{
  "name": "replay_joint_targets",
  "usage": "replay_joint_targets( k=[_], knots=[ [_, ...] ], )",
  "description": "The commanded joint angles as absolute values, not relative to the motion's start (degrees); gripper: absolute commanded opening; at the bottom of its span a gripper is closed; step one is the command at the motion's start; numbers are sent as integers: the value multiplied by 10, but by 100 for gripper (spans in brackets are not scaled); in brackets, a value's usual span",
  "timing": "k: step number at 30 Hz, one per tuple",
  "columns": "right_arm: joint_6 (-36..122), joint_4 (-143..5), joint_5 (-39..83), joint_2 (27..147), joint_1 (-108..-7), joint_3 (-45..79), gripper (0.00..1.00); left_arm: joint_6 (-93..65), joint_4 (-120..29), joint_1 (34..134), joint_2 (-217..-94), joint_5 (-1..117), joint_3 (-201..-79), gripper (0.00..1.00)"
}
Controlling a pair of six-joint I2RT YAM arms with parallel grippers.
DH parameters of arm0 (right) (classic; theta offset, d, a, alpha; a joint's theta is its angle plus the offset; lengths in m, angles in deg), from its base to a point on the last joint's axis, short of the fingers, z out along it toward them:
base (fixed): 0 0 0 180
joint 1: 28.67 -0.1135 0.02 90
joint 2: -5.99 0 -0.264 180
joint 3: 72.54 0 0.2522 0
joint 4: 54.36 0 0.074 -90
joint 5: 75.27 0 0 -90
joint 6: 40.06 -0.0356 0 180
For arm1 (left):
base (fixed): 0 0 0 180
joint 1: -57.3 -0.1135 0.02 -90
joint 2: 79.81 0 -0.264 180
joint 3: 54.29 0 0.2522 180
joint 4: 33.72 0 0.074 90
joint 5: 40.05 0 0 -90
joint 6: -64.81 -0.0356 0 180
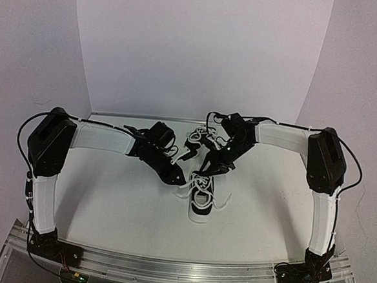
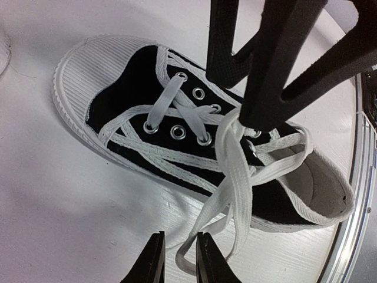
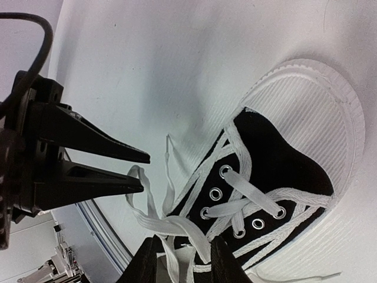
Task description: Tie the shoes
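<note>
On the table (image 1: 107, 200), one sneaker (image 1: 202, 204) stands near the middle, between the two arms. The second sneaker (image 1: 198, 139) lies behind it, closer to the back wall (image 1: 201, 52). The left gripper (image 1: 177, 177) is just to the left of the front sneaker, and the right gripper (image 1: 207, 169) is directly behind it, above its laces (image 2: 232, 177). The laces spread out on both sides of this sneaker onto the table. Both arm bases sit on a rail (image 1: 180, 267) at the near edge.

No legible text or markings.
</note>
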State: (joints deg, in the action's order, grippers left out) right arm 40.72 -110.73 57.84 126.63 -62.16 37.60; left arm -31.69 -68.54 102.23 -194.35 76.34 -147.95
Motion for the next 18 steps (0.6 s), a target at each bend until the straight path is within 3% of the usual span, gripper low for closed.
replay_joint_targets(
  k=[1, 18],
  knots=[
    [419, -1118, 567, 1284, -625, 379, 30, -326, -685, 1019, -1942, 765, -1501, 20],
    [431, -1125, 569, 1288, -626, 364, 16, -325, -693, 1018, -1954, 763, -1503, 20]
  ],
)
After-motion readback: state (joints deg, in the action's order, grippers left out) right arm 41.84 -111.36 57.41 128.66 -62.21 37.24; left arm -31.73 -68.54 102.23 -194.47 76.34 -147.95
